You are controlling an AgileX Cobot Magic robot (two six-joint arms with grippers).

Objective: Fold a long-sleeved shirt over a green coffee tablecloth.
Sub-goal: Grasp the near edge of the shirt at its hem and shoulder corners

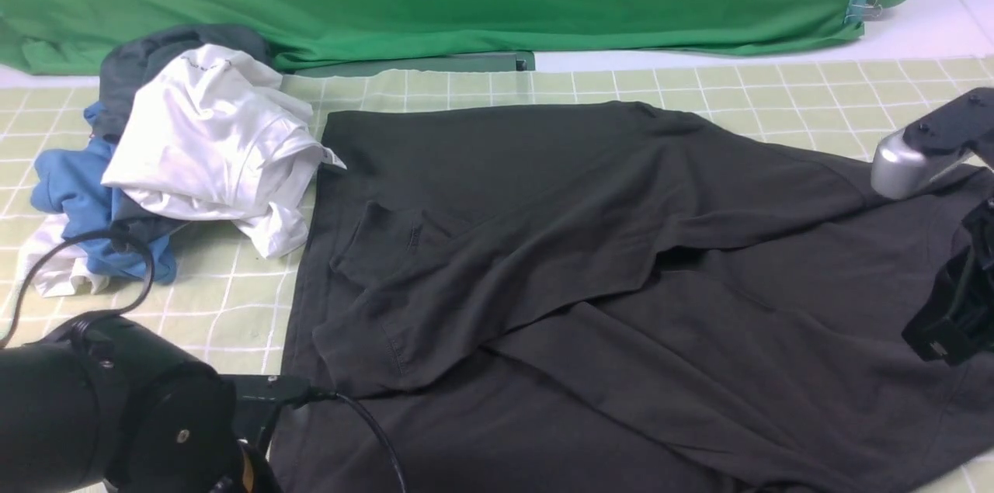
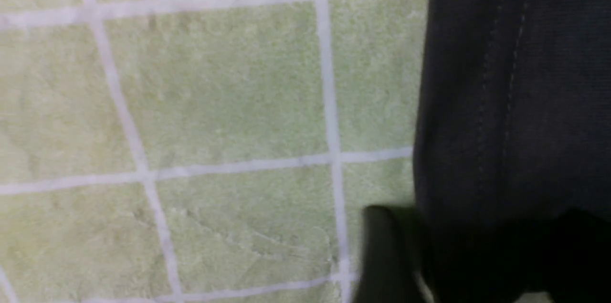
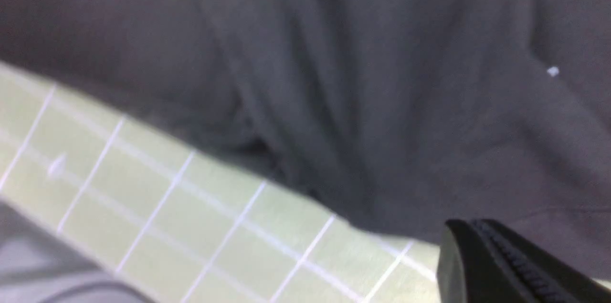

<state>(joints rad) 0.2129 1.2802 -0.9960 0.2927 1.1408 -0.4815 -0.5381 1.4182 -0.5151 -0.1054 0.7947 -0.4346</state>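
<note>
Shirt: large black long-sleeved shirt (image 1: 590, 244) lies spread, one sleeve folded across its body.
Beneath: pale yellow-green grid-lined tablecloth (image 1: 233, 299).
Left end effector (image 2: 477, 255): spread at the shirt's hem.
Right end effector (image 3: 472, 245): pressed together, empty, above shirt.

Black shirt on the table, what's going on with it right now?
A robot is partway through folding the long-sleeved shirt, which lies spread on the green coffee tablecloth with a sleeve laid across its body. The left arm sits at the shirt's left edge; the right gripper, shut and empty, hovers over its right side. A pile of other garments sits far left.
</note>
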